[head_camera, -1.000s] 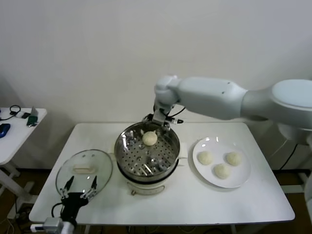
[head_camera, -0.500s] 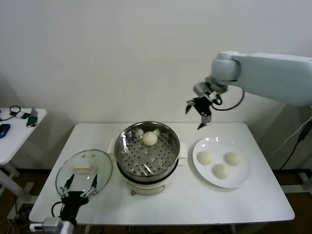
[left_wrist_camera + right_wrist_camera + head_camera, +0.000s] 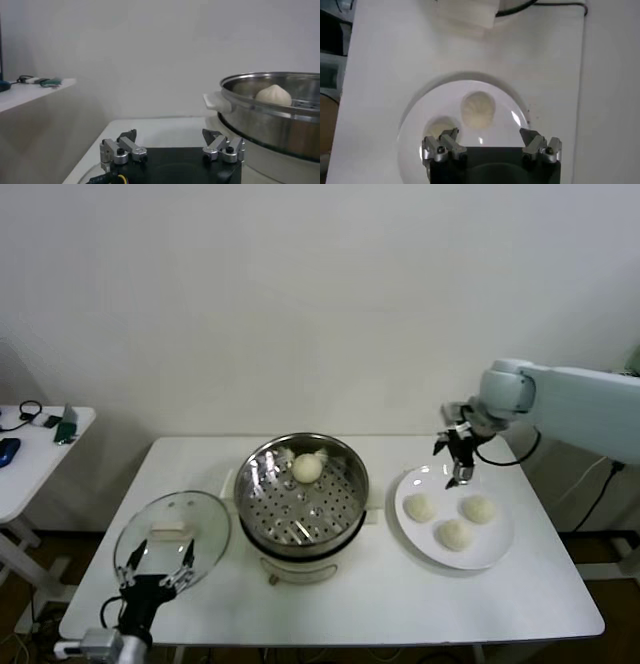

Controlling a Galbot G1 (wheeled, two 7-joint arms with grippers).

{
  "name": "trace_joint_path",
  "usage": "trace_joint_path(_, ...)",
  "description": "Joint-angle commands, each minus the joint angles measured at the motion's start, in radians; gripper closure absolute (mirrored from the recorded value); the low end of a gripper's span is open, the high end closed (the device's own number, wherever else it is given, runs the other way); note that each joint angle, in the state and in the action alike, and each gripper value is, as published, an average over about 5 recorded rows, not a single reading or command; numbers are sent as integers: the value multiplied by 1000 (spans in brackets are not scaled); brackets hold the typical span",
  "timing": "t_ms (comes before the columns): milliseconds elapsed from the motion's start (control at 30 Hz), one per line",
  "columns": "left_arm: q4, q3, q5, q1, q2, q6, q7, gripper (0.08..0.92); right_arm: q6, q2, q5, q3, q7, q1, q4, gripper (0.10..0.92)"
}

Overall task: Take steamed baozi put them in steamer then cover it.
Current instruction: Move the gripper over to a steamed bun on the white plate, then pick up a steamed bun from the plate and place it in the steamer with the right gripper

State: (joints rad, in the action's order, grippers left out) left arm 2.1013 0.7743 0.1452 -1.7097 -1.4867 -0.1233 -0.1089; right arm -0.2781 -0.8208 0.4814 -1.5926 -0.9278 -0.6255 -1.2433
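Right gripper (image 3: pixel 457 461) hangs above the far rim of the flat white round plate (image 3: pixel 490 555), fingers spread wide with nothing between them; in the right wrist view the same open right gripper (image 3: pixel 490 142) looks straight down on the plate (image 3: pixel 415 120), with one bun (image 3: pixel 478 109) between the fingertips' line of sight and a second bun (image 3: pixel 438 128) partly hidden behind a finger. Three small round cream-white steamed baozi sit on the plate, close together but apart: one nearest the steamer (image 3: pixel 419 507), one toward the table's right side (image 3: pixel 478 509), one nearest the front edge (image 3: pixel 454 534). A fourth baozi (image 3: pixel 307 468) rests on the perforated floor of the round shiny stainless-steel steamer basket (image 3: pixel 262 484), toward its far side; the basket stands on a cream-white cooker base at the middle of the white table (image 3: pixel 380 604). Left wrist view shows that baozi (image 3: pixel 273 94) rising above the steamer wall (image 3: pixel 270 125). The round transparent glass cover with cream-white oblong handle (image 3: pixel 172 533) lies flat on the table just left of the steamer. Left gripper (image 3: pixel 158 563) is held well above the table's front-left, over the cover's near part in the head view, fingers wide apart and empty.
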Motion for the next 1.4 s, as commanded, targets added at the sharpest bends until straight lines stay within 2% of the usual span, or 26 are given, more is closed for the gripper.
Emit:
trace_joint_path(33, -4, 4, 1, -1, -1, -1, 0, 177, -46, -33, -70, 136, 27, 229, 117, 203)
trace_joint_path(667, -19, -1, -11, -10, -5, 2, 2, 177, -11, -141, -114, 253, 29, 385, 301, 216)
trace_joint_path(867, -19, -3, -13, -10, -6, 1, 2, 177, -5, -146, -113, 258, 25, 387, 308, 242)
trace_joint_path(1200, -19, -2, -13, -10, -8, 0, 5, 177, 23, -145, -93, 272, -1, 370, 319, 330)
trace_joint_path(1400, -20, -1, -13, -10, -13, 1, 7, 177, 38, -113, -52, 255, -19, 308, 272, 338)
